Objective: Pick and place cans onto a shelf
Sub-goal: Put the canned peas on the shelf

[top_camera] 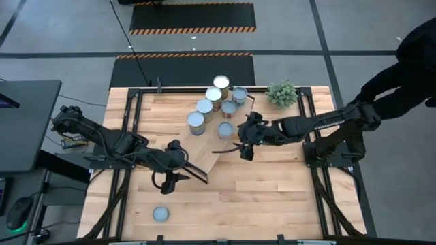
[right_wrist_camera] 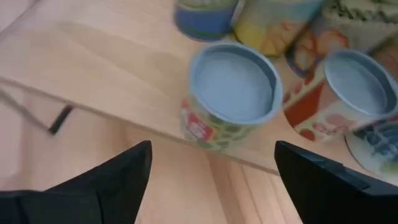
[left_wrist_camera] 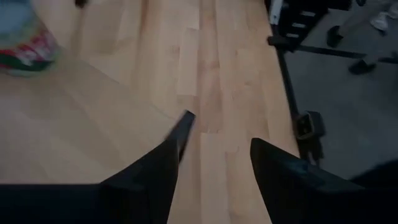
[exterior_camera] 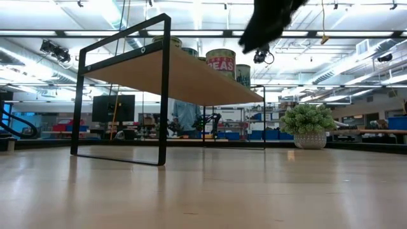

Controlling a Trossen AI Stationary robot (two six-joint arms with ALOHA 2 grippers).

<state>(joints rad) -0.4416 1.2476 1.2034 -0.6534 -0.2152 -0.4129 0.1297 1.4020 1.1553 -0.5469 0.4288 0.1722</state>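
Spanning a grey floor, the light-wood table.

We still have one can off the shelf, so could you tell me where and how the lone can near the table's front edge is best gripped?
Probably from straight above: the lone can stands upright, round top showing, nothing beside it. Close the fingers across its curved sides. The left gripper is nearest.

Left arm reaches in from the table's left side, elbow bent; left gripper is held high toward the table's middle, fingers spread apart, nothing between them. Right arm extends in from the right side; right gripper hovers mid-table, fingers spread wide, empty.
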